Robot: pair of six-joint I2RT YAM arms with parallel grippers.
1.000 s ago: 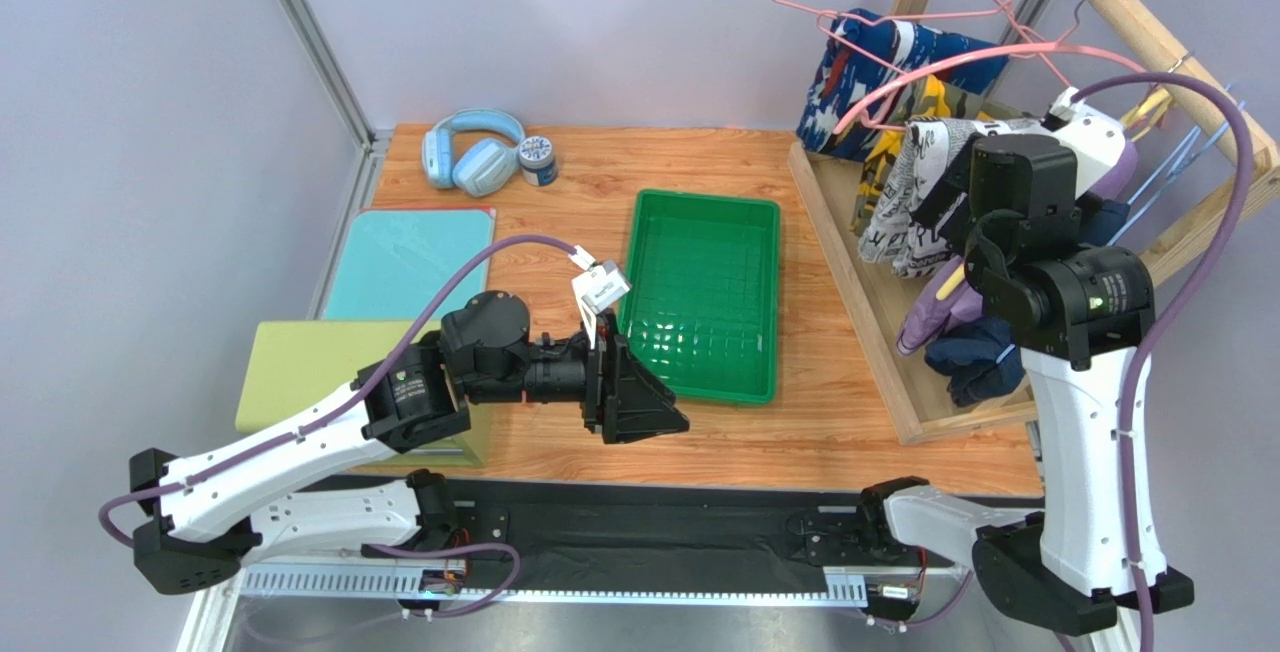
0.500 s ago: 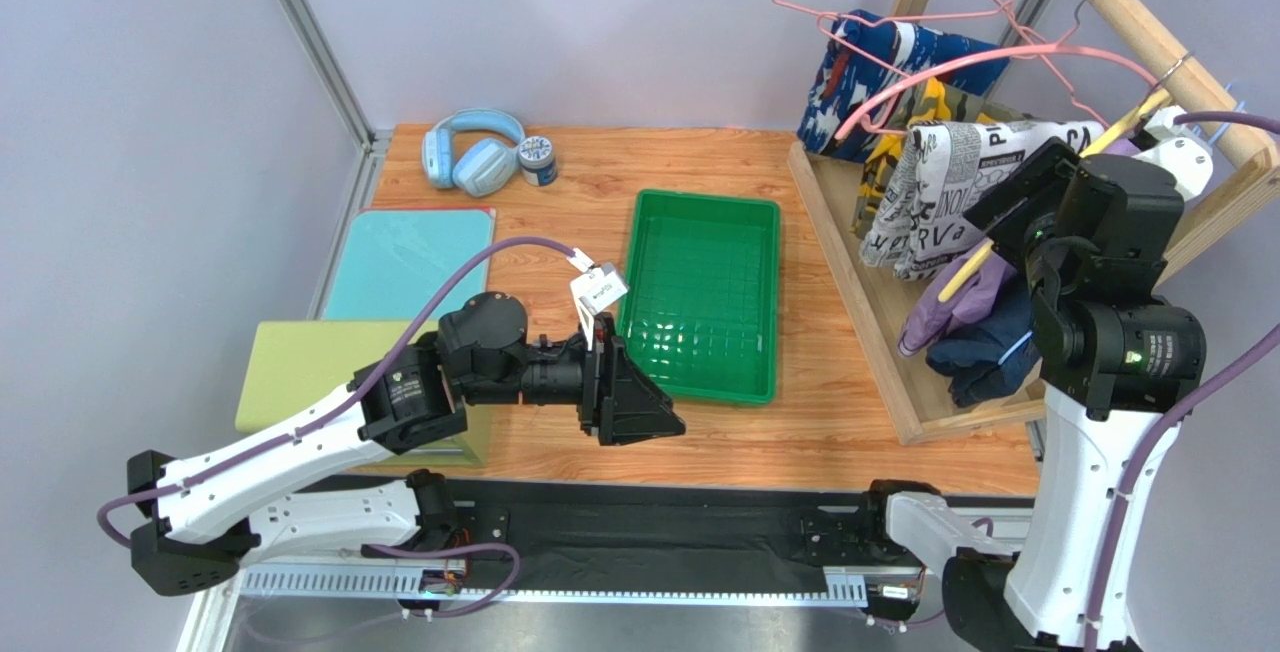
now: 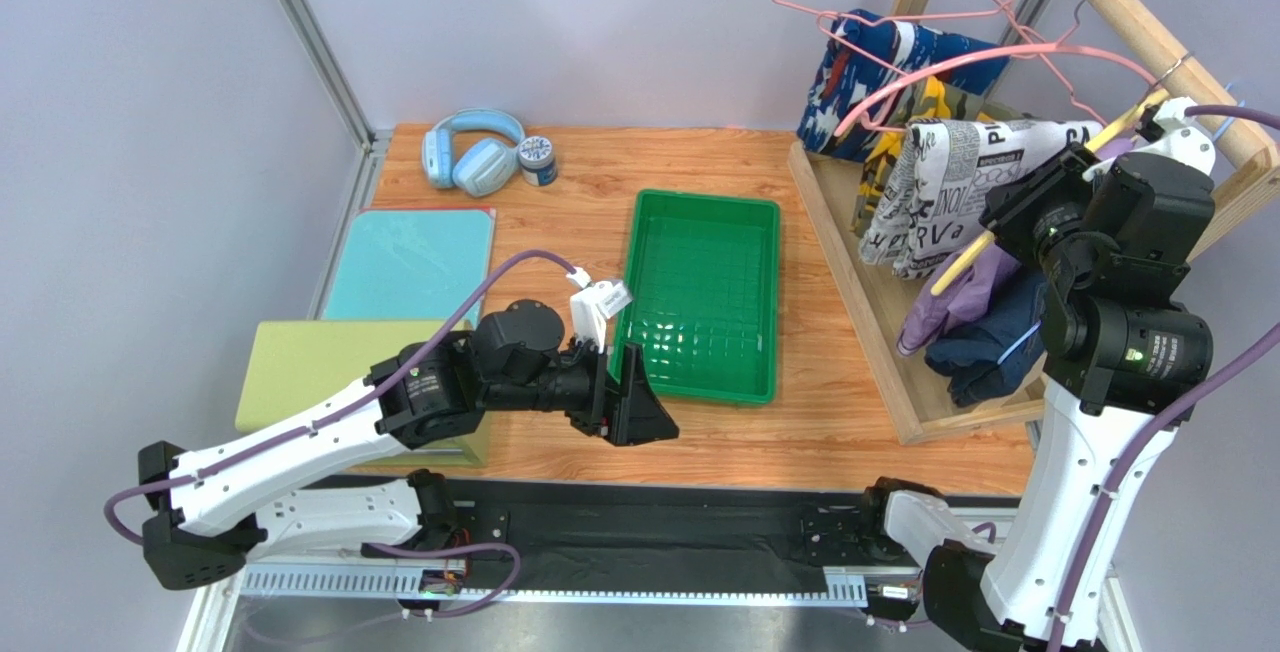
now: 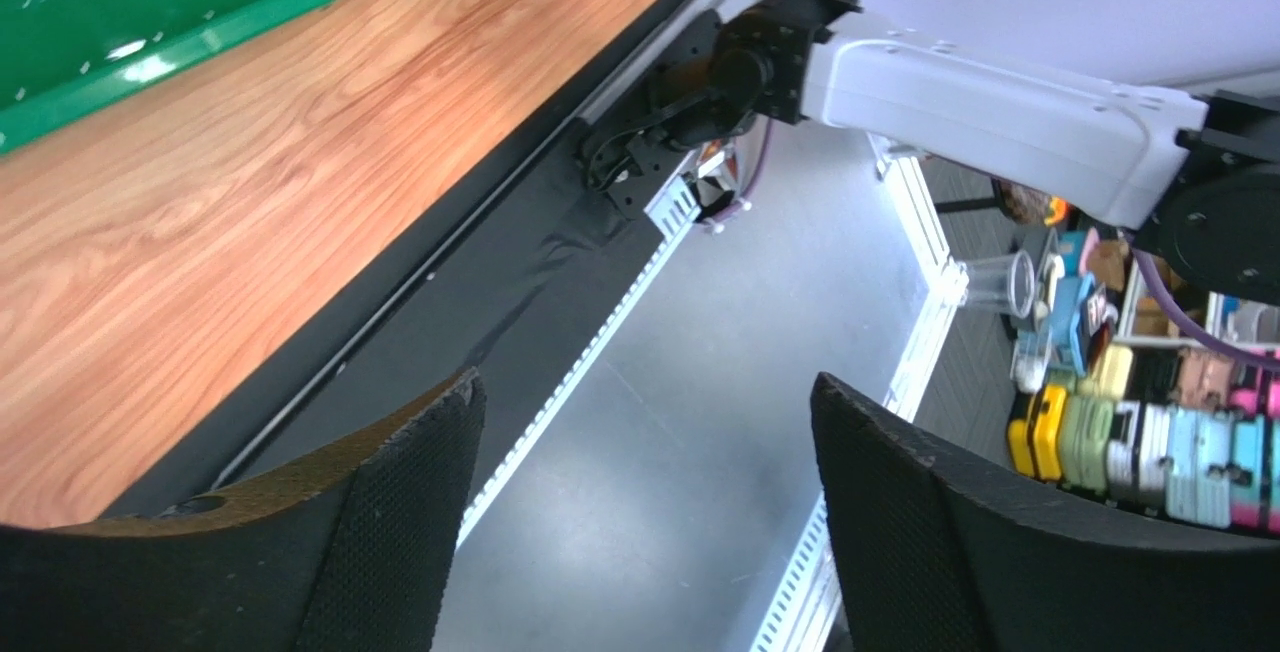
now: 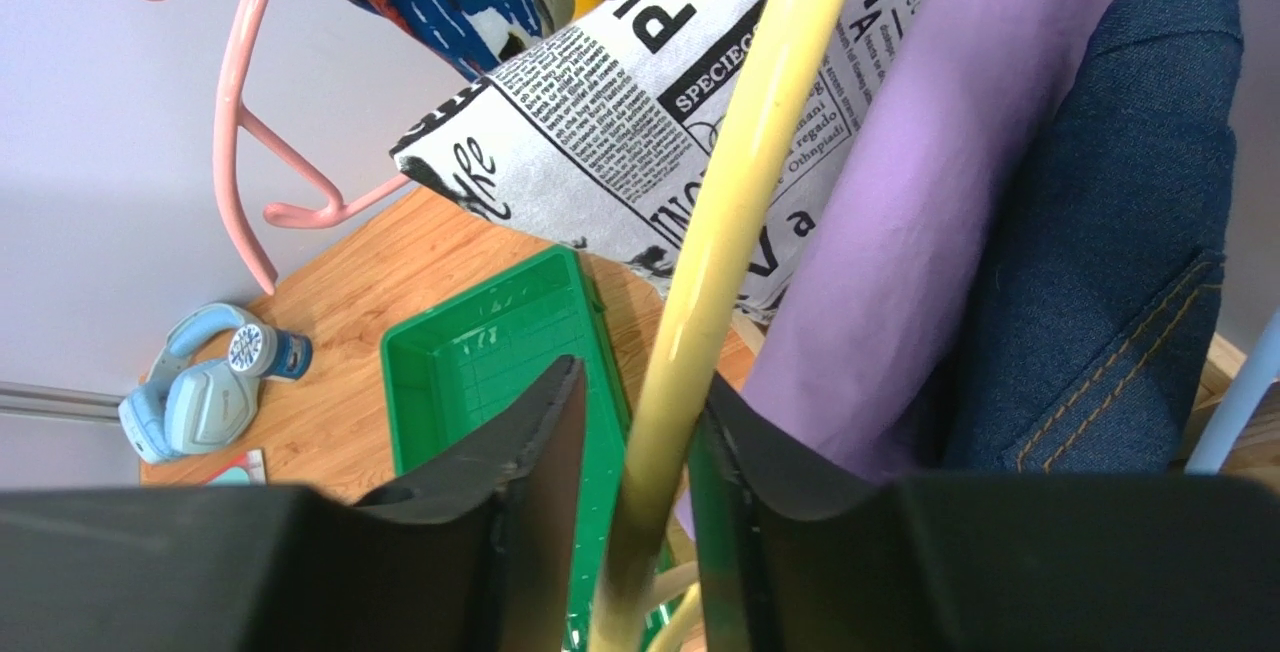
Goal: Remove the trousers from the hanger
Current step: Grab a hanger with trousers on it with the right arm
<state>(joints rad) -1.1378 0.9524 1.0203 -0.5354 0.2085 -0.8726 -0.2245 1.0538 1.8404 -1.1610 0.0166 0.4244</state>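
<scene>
Several trousers hang close together on the wooden rack at the right: newsprint [image 3: 939, 180], purple [image 3: 962, 297], dark denim [image 3: 992, 349], camouflage [image 3: 887, 172] and a blue abstract print [image 3: 864, 75]. A yellow hanger [image 3: 977, 250] carries the purple pair. In the right wrist view the hanger's yellow bar [image 5: 736, 187] runs between the fingers of my right gripper [image 5: 642, 379]. It touches one pad and stands a narrow gap off the other, beside the purple [image 5: 917, 217] and denim [image 5: 1112, 262] pairs. My left gripper [image 3: 639, 397] hovers open and empty over the table's near edge.
A green tray [image 3: 702, 292] lies mid-table. Blue headphones [image 3: 469, 151] and a small jar [image 3: 538, 159] sit at the back left, with a teal mat [image 3: 409, 262] and an olive block [image 3: 323, 367] further forward. Bare pink hangers [image 3: 932, 22] hang on the rack's rail [image 3: 1157, 37].
My right gripper has turned and come up to the yellow hanger, and its jaws have narrowed around the bar. My left gripper has shifted slightly right and opened wider.
</scene>
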